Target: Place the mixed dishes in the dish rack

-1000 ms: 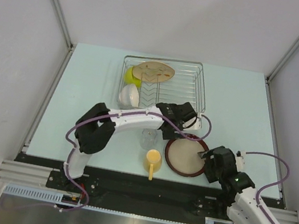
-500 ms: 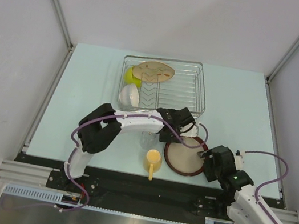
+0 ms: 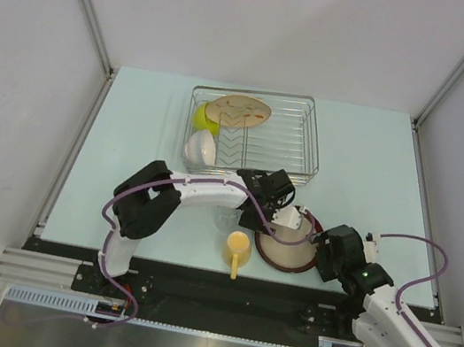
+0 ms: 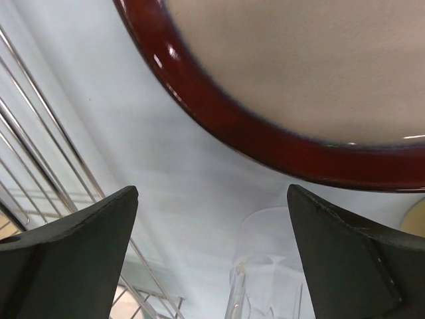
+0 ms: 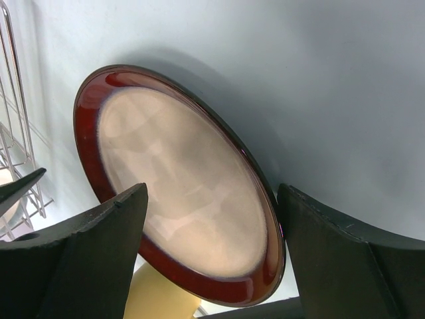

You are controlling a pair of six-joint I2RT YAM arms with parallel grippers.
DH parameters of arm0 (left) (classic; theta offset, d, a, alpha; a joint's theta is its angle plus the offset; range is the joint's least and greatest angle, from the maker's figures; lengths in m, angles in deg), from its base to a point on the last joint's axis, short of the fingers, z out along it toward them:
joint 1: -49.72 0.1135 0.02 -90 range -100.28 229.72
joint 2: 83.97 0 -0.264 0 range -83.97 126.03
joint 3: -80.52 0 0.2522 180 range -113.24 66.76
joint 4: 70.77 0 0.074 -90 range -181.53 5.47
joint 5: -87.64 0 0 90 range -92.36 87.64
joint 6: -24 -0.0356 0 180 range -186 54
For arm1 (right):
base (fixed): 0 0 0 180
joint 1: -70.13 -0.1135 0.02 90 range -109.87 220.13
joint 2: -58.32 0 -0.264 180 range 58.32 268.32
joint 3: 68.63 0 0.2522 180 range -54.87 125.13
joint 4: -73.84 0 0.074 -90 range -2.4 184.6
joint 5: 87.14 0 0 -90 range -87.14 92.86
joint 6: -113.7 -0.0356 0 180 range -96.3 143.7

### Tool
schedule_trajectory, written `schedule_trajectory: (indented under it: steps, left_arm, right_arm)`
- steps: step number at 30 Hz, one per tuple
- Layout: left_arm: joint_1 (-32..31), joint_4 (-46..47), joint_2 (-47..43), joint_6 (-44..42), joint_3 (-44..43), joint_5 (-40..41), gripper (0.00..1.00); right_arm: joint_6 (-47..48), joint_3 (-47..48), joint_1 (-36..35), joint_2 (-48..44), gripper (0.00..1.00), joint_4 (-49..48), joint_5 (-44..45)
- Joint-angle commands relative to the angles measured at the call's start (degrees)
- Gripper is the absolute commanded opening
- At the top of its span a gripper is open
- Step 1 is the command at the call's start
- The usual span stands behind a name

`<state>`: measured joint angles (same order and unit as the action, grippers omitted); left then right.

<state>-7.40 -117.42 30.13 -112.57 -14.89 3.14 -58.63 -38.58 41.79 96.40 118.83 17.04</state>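
Nearest, the yellow mug (image 3: pixel 237 248) lies on the counter (image 3: pixel 129 146). The right gripper (image 3: pixel 327 249), jaws wide, faces the red-rimmed plate (image 3: pixel 286 246) at its right edge. The left gripper (image 3: pixel 283 214), jaws wide and empty, has drawn back from the dish rack (image 3: pixel 314 138) to the plate's far rim, likely to help lift it. The clear glass (image 4: pixel 262 266) is half hidden under that arm.

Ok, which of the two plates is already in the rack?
The tan patterned plate, propped at the back of the rack. The red-rimmed plate is outside it, lying in front.
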Motion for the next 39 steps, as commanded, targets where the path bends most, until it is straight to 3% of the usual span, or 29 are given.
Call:
schedule_trajectory:
  steps: [1, 15, 21, 27, 30, 33, 39]
  left_arm:
    - [-1.15, -0.34, 0.33, -0.63, -3.25, -6.27, 1.00]
    - [-3.96, -0.43, 4.81, 0.16, -7.90, -14.19, 1.00]
    - [-5.80, -0.43, 7.18, 1.13, -11.60, -15.78, 1.00]
    - [-6.33, -0.25, 9.12, 1.56, -13.19, -15.87, 1.00]
    - [-6.33, -0.78, 8.94, 2.27, -13.19, -15.69, 1.00]
    - [-6.25, -1.22, 7.80, 2.80, -12.66, -15.08, 1.00]
    - [-6.25, -3.76, 3.06, 3.93, -12.57, -12.53, 1.00]
  right_arm:
    - [-2.13, -1.53, -0.05, 0.41, 0.85, -0.02, 1.47]
    - [-2.49, -3.99, 0.21, -0.47, 0.85, -4.24, 0.07]
    - [-2.66, -5.22, 0.21, 0.85, 0.79, -6.87, -1.34]
    - [-1.61, -5.92, 0.30, 2.61, 0.53, -9.51, -2.75]
    - [-1.78, -6.36, 0.04, 1.65, 0.22, -9.52, -3.01]
    - [-1.87, -6.01, 0.04, -0.11, 0.00, -8.11, -2.75]
    - [-0.47, -3.39, -1.19, -6.78, 0.00, -2.05, -0.73]
